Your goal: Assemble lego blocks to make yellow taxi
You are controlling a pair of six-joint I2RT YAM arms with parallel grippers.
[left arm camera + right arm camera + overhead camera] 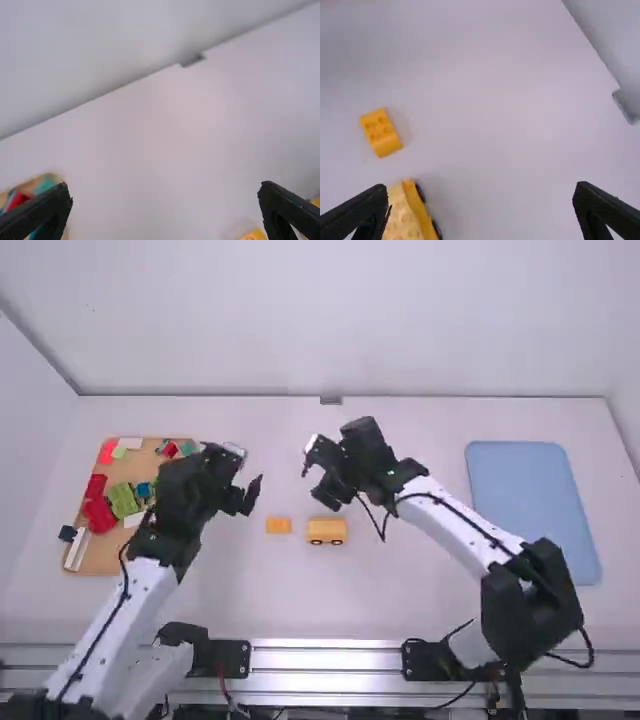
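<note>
The high view looks down and forward from behind, farthest off, over the wide table (pixel 420 590). From closer above it, the left wrist view faces far, the right wrist view left; both share the small block (pixel 381 132) and far wall (pixel 100 45).

Right tool (pixel 312 488) spread | orange block (pixel 381 132) (studs up) | wheeled yellow block (pixel 406 215) near

The yellow car (pixel 326 528) stands upright on black wheels (pixel 437 229), its top studded. The small orange-yellow block (pixel 278 525), studs up, lies near the car, on its left, apart from it.
</note>
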